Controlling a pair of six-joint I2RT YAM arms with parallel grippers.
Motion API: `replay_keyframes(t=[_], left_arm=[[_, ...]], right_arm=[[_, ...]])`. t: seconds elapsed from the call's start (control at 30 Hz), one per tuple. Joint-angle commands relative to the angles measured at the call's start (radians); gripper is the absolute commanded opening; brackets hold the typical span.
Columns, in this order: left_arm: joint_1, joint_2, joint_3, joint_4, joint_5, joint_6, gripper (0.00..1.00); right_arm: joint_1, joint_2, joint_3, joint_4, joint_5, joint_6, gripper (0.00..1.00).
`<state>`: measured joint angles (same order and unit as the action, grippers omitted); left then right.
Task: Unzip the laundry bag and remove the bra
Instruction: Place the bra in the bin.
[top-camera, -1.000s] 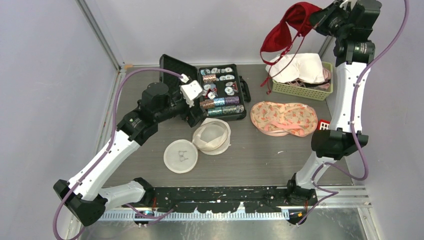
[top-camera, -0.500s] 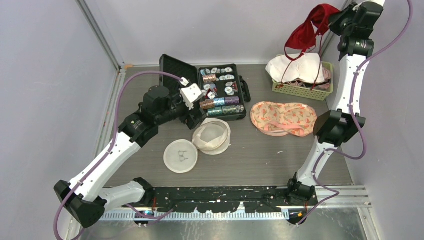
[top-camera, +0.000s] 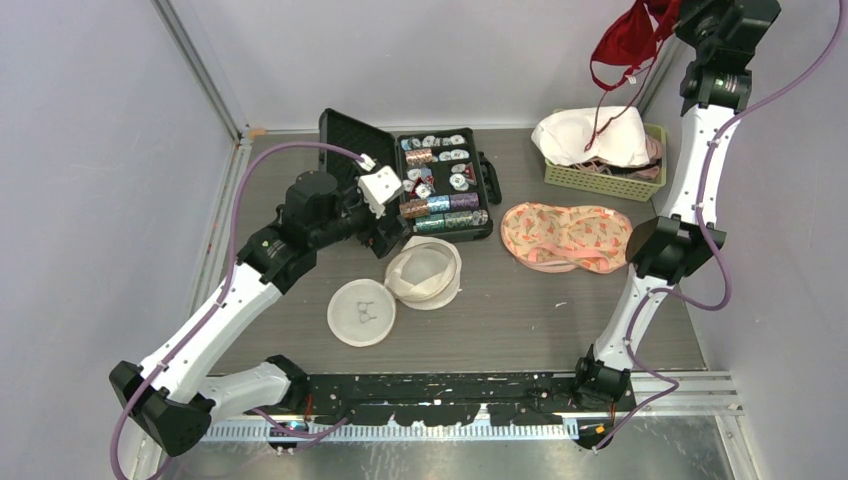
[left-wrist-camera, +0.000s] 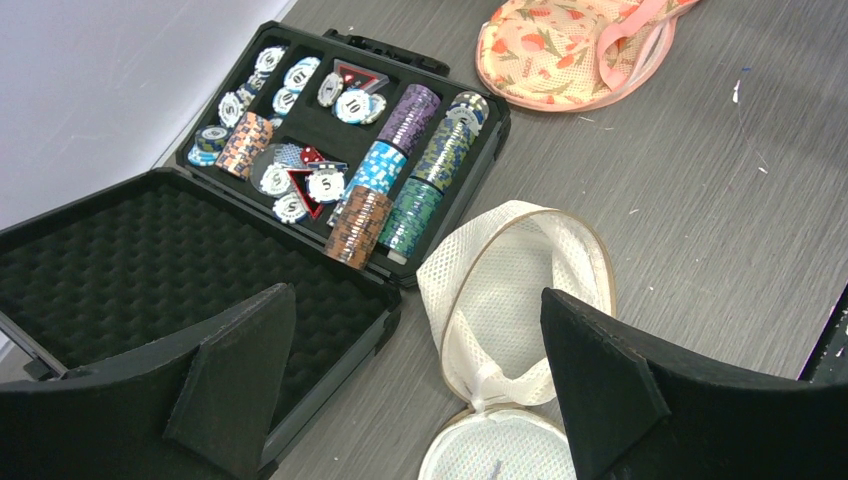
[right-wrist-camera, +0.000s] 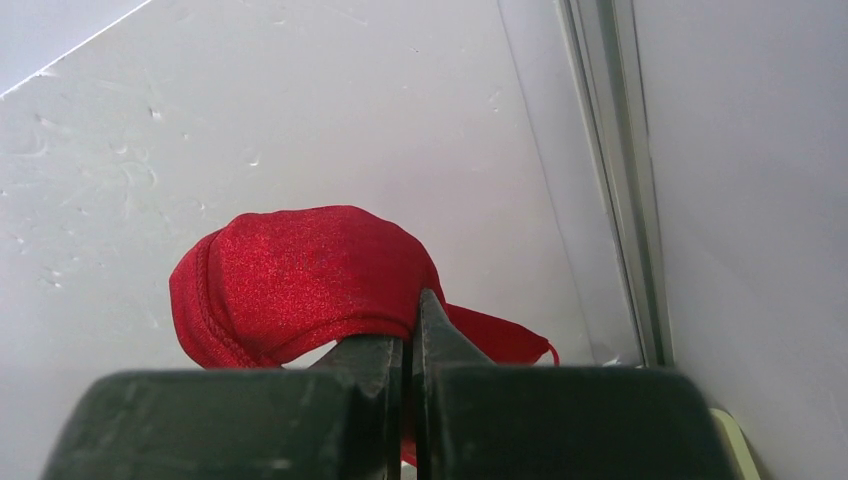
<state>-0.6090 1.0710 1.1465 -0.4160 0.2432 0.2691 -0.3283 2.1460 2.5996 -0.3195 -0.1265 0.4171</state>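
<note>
Overhead view of a grey counter that I am working through two arms.

At far left, the left arm reaches in from the near corner toward the middle. Its jaws stand wide apart and hold nothing. They hang above the counter, at the back left edge of the laundry bag and just in front of an open case.

The laundry bag is a round white mesh shell lying unzipped on the counter, left of centre. Its two halves are folded apart, and the flatter half lies nearer to me. From the left wrist camera I see no garment inside the open half.

Behind the bag is a black case with its foam-lined lid up, and stacks of coloured poker chips sit in its tray.

Right of centre, a peach patterned mesh bag lies flat on the counter.

Behind that, in the back right corner, a green basket holds a white bra and other fabric.

At far right, the right arm stretches tall. Its jaws are pressed together on a fold of the red bra. The red bra hangs in the air near the back wall, high above the basket and well away from the bag. One thin strap dangles toward the basket, and I cannot tell whether it touches.
</note>
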Motion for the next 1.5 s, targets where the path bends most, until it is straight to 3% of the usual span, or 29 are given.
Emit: replay_keyframes(t=[0.0,0.33,0.83,1.0,1.47], left_arm=[[0.012,-0.001,-0.001,0.048,0.016,0.003,0.94],[0.024,0.000,-0.004,0.029,0.020,0.013,0.93],[0.041,-0.009,-0.030,0.028,0.013,0.010,0.93],[0.044,-0.013,-0.037,0.024,0.012,0.007,0.93],[0.046,-0.029,-0.054,0.018,-0.005,-0.007,0.92]], right_arm=[[0.002,-0.036,-0.017,0.048,0.036,-0.016,0.01],[-0.026,-0.123,-0.301,0.038,0.118,-0.082,0.01],[-0.037,-0.168,-0.309,-0.144,0.420,-0.182,0.01],[-0.037,-0.214,-0.351,-0.119,0.443,-0.174,0.00],[0.040,-0.224,-0.474,-0.111,0.719,-0.173,0.01]])
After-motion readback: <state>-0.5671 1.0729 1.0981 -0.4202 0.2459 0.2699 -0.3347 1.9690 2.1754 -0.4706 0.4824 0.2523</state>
